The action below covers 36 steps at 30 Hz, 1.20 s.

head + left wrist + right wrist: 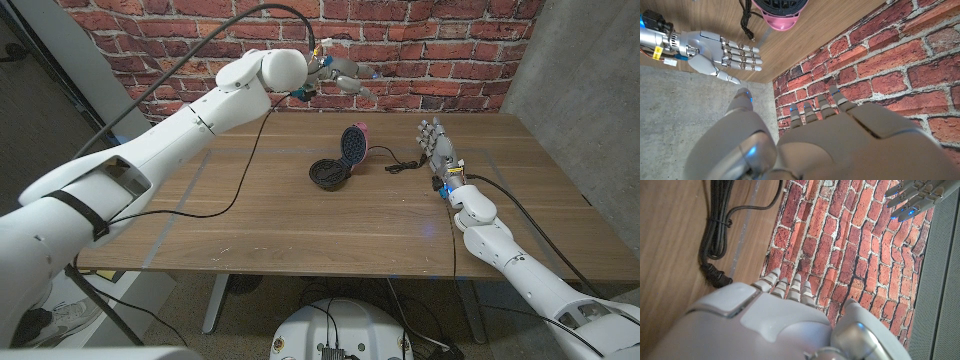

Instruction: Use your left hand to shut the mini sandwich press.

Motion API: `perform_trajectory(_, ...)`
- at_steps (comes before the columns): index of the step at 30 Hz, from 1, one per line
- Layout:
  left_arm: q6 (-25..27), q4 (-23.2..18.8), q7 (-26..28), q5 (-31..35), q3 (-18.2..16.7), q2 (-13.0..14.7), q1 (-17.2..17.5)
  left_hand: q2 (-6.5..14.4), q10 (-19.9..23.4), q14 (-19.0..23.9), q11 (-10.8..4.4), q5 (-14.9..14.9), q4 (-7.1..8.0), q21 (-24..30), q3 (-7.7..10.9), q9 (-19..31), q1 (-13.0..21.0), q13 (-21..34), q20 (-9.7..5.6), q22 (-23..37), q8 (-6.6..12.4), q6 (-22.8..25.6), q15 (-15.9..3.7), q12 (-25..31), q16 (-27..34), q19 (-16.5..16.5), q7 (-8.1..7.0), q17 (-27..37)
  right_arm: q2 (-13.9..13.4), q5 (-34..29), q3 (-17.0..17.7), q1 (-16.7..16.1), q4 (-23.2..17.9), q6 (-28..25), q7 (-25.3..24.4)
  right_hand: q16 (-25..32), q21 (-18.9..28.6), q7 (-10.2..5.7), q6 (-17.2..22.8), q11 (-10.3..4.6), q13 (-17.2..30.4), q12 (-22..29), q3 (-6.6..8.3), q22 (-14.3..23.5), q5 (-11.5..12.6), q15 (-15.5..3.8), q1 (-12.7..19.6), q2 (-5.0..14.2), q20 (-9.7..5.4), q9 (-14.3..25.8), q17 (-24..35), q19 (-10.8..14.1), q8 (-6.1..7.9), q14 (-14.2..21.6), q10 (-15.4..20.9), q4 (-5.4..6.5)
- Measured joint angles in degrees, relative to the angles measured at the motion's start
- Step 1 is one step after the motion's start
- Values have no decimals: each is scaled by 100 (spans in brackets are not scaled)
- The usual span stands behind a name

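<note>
A wooden surface (300, 215) of brown planks fills the middle of the head view, backed by a red brick wall (420, 40) and flanked on the right by a grey concrete wall (590, 80). Near the middle of the surface stands the mini sandwich press (340, 160), open: its dark lower plate lies on the wood and its pink-edged lid stands upright behind it. A black cord (400, 163) runs from the press toward the right and ends in a bundled coil with a plug, seen in the right wrist view lying on the wood.

The left robot hand (340, 75) is raised above the far edge of the surface, in front of the bricks, well apart from the press; its fingers are spread and it holds nothing. In the left wrist view its fingertips (815, 107) reach toward the brick wall, with the pink press at the frame edge.

The right robot hand (437, 145) stands near the right side of the surface, just beside the cord, fingers straight, apart and empty, palm upright
</note>
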Motion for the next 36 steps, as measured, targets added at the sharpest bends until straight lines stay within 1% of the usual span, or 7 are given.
perform_trajectory(8,77,131,-409,160,200,-103,-232,54,129,29,46,0,-50,0,2,0,55,0,-23,1,0,175,-29,0,0,23,95,-7,9,-1,3,-1,26,28,-6,0,0,0,0,0,0,0,0,0,0,0,21,21,0,0,0,0,0,0,0,0)
perform_trajectory(13,85,208,-667,232,306,-157,-374,166,202,29,33,0,-155,0,107,0,204,1,-30,1,0,206,-29,5,-13,55,125,-7,14,-2,6,-8,40,34,-16,0,0,0,0,0,0,0,0,0,0,0,21,21,0,0,0,0,0,0,0,0)
perform_trajectory(17,80,262,-896,312,393,-196,-483,154,314,56,27,43,-305,0,223,-26,528,1,-31,1,0,273,-3,22,-38,112,185,-32,18,-2,12,-21,47,40,-31,0,0,0,-1,0,0,0,0,0,0,0,21,21,0,0,0,0,0,0,0,0)
perform_trajectory(20,80,292,-896,312,462,-222,-561,142,385,92,-26,44,-432,0,303,-26,785,1,-94,-27,0,373,-14,22,-83,175,203,-34,18,-2,12,-21,47,44,-37,0,0,1,-1,0,0,0,0,0,0,0,21,22,0,0,5,0,0,0,0,0)
perform_trajectory(21,64,301,-1099,447,485,-231,-583,136,421,114,-18,44,-463,0,331,-26,865,1,-102,-27,0,413,-10,22,-83,183,184,-34,20,-2,18,-35,49,46,-39,0,0,1,-1,0,0,0,0,0,0,0,21,21,0,0,11,0,0,0,0,0)
perform_trajectory(27,47,327,-1237,573,579,-267,-675,81,571,195,-119,85,-603,-28,475,-26,1404,1,-134,-27,0,580,-8,15,-83,278,201,-61,21,-2,20,-47,49,50,-52,0,0,1,-1,0,0,0,0,0,0,0,21,22,0,0,16,-1,0,0,0,0)
perform_trajectory(36,-35,420,-1590,883,734,-371,-839,34,727,234,-224,87,-608,-74,705,-26,2194,1,-151,-27,0,668,-30,-46,-130,401,239,-61,23,2,28,-71,42,50,-80,0,0,1,-1,0,0,0,0,0,0,0,21,22,0,0,15,0,0,0,0,1)
